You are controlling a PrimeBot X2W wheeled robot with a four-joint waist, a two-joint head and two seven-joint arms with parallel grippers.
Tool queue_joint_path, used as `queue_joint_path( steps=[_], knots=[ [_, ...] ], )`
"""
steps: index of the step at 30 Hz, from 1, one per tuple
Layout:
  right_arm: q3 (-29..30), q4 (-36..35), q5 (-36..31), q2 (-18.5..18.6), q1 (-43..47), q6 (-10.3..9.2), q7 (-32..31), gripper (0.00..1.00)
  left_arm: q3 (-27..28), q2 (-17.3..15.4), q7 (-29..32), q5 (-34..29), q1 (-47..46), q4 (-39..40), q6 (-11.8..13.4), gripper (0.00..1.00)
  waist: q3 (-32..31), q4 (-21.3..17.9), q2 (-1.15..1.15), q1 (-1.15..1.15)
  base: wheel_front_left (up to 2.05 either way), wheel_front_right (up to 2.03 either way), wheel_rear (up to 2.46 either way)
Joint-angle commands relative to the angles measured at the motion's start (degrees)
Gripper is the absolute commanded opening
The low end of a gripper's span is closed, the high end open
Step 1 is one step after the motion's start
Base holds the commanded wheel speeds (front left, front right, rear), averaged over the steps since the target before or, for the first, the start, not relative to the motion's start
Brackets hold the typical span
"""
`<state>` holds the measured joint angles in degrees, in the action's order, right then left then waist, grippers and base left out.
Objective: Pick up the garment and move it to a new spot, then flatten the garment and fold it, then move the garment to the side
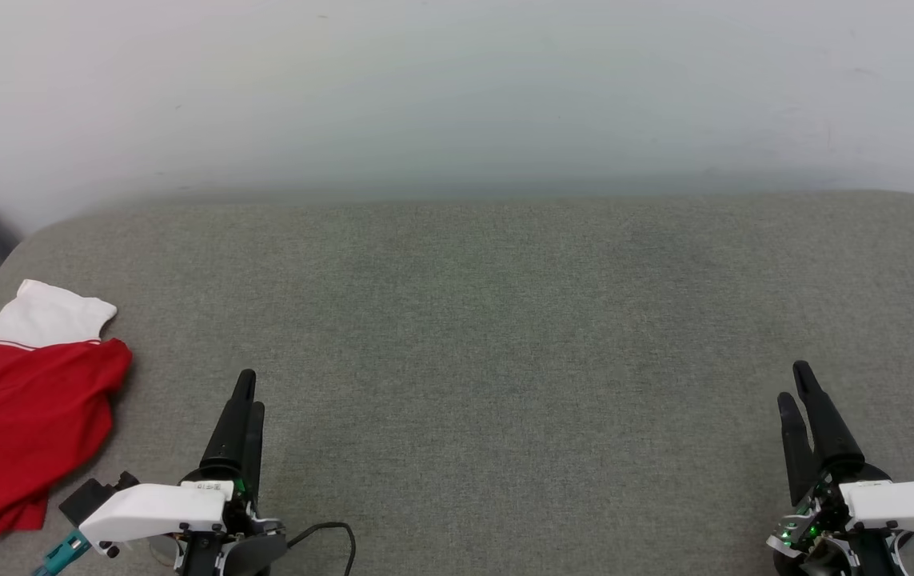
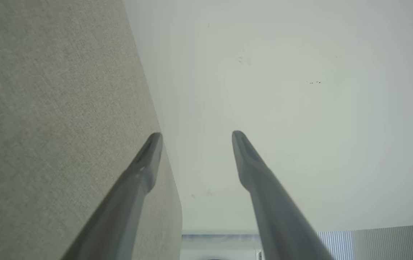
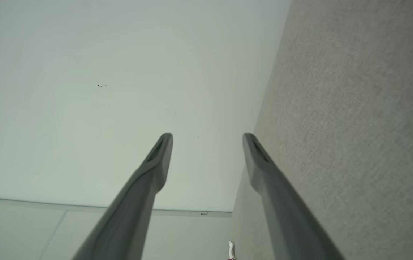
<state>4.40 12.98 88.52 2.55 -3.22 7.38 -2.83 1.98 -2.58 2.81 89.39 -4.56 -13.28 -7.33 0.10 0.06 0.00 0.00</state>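
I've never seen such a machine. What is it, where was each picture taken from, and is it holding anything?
It is a two-armed robot; each arm ends in two long dark fingers. The wide picture comes from a camera on its head, looking down at a grey padded surface, with the left fingers at lower left and the right fingers at lower right. The other two come from wrist cameras, each looking along that arm's own fingers. Both pairs stand apart with nothing between them, so nothing is held. A crumpled red shirt with a white sleeve lies untouched at the surface's left edge.
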Motion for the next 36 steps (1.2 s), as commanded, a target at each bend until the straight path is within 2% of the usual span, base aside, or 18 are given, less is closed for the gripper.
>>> queue_joint_path(
  steps=[1,9,19,27,36],
  knots=[
    [-0.29,-1.56,-1.55,0.48,-0.48,0.03,0.57,1.0,-0.51,-0.19,-0.6,-1.51,-1.28,1.55,-0.06,1.0,-0.03,0.02,0.0,0.0,0.0,0.0,0.0],
    [-0.6,-3.65,-11.38,0.49,0.1,0.05,2.58,1.0,-2.42,-0.54,-2.6,-12.5,-1.04,3.26,-0.08,1.0,-0.1,0.26,0.0,0.0,0.0,0.0,0.0],
    [-0.78,-5.23,-27.15,0.39,0.87,0.06,4.84,1.0,-3.65,-0.28,-4.84,-27.16,-0.42,3.9,-0.06,1.0,-0.19,0.58,0.0,0.0,0.0,0.0,0.0],
    [-1.26,-5.95,-39.65,0.4,0.74,0.07,5.4,1.0,-4.58,-0.29,-6.5,-37.82,-0.53,3.89,1.26,1.0,-0.21,0.8,0.0,0.0,0.0,0.0,0.0],
    [-1.71,-7.6,-50.35,0.39,0.94,0.08,4.95,1.0,-5.74,-0.98,-8.2,-47.37,-0.54,4.22,2.73,1.0,-0.27,1.15,0.0,0.0,0.0,0.0,0.0]
  ],
)
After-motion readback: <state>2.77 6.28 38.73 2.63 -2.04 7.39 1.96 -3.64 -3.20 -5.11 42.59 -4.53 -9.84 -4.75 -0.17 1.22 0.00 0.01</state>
